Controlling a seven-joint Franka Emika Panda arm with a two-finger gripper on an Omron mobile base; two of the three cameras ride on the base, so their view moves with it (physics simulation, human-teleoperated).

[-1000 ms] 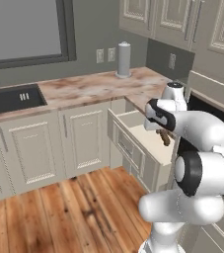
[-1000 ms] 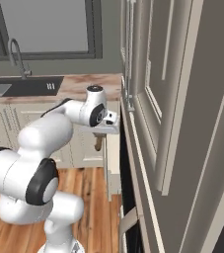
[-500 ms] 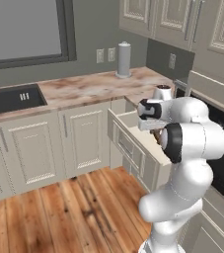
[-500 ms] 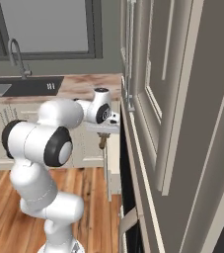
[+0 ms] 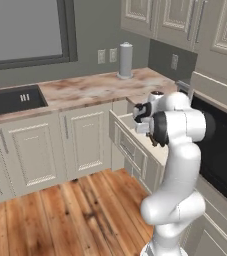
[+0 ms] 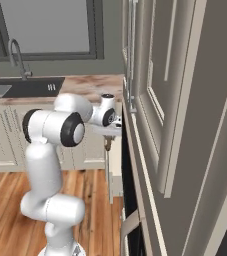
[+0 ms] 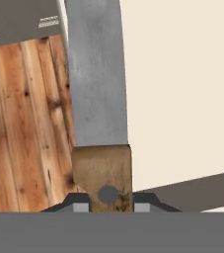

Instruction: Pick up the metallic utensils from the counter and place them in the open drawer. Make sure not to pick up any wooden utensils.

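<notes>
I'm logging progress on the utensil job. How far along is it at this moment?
Under way. The gripper is shut on the knife, blade pointing away, over the open drawer and the wood floor beside it. The knife is not yet released. Whether the other metal piece is already in the drawer cannot be told.

Knife (image 7: pixel 99 104) clamped in the tool (image 7: pixel 107 203), blade pointing ahead over pale drawer interior (image 7: pixel 182 89), wood floor (image 7: pixel 24 123) left.
</notes>
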